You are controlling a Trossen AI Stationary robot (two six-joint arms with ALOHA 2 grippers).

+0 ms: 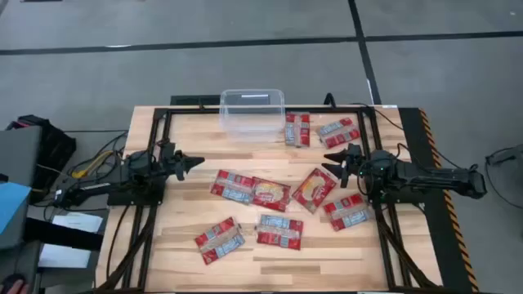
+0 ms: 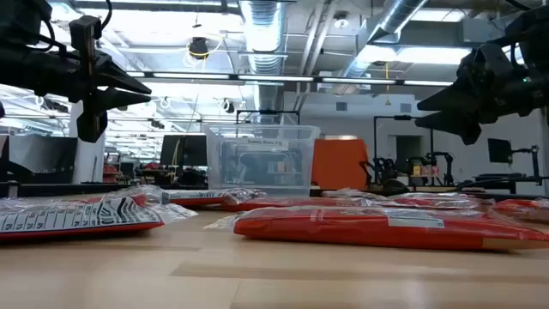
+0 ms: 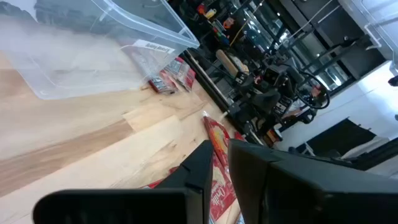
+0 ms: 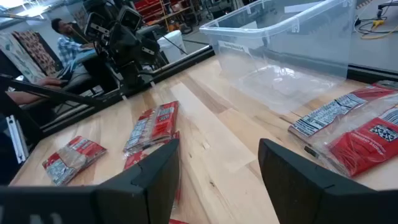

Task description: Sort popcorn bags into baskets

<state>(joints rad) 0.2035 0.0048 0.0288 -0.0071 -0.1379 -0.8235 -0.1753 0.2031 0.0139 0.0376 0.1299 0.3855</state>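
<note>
A pale wooden table (image 1: 188,245) is seen framed by black rails (image 1: 384,237), with yellow-black hazard tape (image 1: 431,155) along one edge. Cables (image 1: 90,163) are trailed beside it. Beyond, an orange panel (image 2: 339,163) is glimpsed, and a seated person (image 4: 62,37) in a checked shirt.

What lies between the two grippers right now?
In the high view, bare wood lies between the left gripper and right gripper; the bags lie just nearer.
</note>
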